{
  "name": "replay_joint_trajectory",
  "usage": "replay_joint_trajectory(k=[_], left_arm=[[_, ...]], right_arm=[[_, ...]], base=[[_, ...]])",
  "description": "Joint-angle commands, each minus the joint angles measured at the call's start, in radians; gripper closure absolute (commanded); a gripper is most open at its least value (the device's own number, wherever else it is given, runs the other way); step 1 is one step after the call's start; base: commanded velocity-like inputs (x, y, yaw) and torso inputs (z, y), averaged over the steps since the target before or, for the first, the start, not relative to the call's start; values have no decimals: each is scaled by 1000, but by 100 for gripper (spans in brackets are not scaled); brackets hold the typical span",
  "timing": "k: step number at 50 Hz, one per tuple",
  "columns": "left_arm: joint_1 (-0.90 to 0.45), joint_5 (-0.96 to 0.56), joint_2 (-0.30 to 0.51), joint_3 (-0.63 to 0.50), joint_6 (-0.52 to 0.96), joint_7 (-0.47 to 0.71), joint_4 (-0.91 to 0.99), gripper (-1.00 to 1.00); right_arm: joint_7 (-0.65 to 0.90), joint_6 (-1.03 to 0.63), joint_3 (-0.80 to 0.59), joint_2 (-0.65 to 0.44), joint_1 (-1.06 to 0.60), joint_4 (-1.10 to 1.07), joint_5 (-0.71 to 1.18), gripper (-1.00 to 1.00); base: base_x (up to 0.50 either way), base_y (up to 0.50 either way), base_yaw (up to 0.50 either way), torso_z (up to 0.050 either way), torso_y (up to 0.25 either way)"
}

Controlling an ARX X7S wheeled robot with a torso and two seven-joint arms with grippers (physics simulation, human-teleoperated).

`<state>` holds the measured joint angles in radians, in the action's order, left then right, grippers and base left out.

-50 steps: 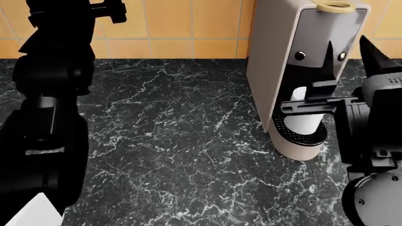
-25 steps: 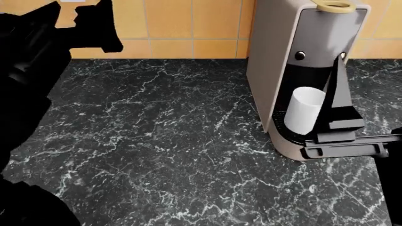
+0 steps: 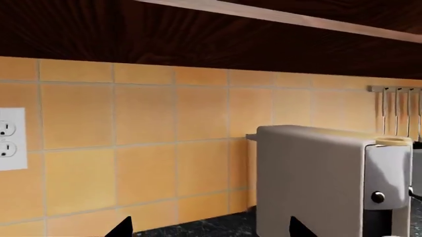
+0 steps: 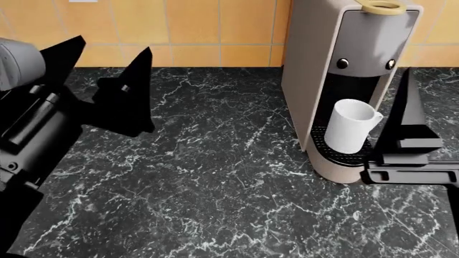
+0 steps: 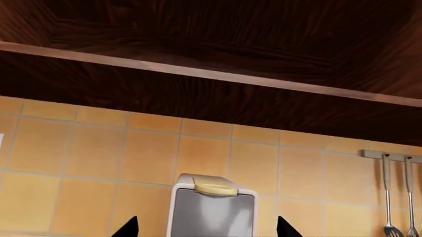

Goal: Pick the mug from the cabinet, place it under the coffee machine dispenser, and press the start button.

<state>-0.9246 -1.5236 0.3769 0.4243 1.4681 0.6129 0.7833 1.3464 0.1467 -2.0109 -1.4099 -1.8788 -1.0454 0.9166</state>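
Note:
The white mug [image 4: 350, 130] stands upright on the round black drip tray [image 4: 337, 155] in the recess of the pale grey coffee machine [image 4: 312, 59]. Two round dark buttons [image 4: 343, 63] sit above the recess. My right gripper [image 5: 205, 231] is open and empty; one of its fingers [image 4: 407, 115] stands just right of the mug, clear of it. My left gripper [image 4: 107, 70] is open and empty over the counter at the left, far from the machine. The machine also shows in the left wrist view [image 3: 310, 177] and in the right wrist view [image 5: 212, 212].
The black marble counter [image 4: 215, 161] runs to an orange tiled wall [image 4: 215, 27]. A wall outlet [image 3: 10, 138] is left of the machine. A utensil rail [image 5: 389, 158] hangs at the right. A dark wood cabinet underside [image 5: 211, 49] is overhead.
My right gripper has let go of the mug and drawn back to the right; the mug stays on the drip tray. My left arm has swung down, its open gripper now over the left counter.

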Motion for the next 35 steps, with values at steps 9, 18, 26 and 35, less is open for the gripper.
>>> replay_joint_trajectory(k=[9,18,26,35], left_arm=[[28,-102,38,-14,-36,71,25,-100],[40,-105,45,-25,-52,73,28,-100],[45,-113,54,-32,-68,78,26,-100],[57,-115,61,-37,-83,76,31,-100]], right_arm=[[41,75,-358,19,-306,-1,-26,-100],[68,145,-561,84,-444,-1,-66,-100],[83,173,-615,125,-473,-1,-83,-100],[84,177,-618,130,-474,-1,-86,-100]], base=[[0,0,0,0,0],[0,0,0,0,0],[0,0,0,0,0],[0,0,0,0,0]])
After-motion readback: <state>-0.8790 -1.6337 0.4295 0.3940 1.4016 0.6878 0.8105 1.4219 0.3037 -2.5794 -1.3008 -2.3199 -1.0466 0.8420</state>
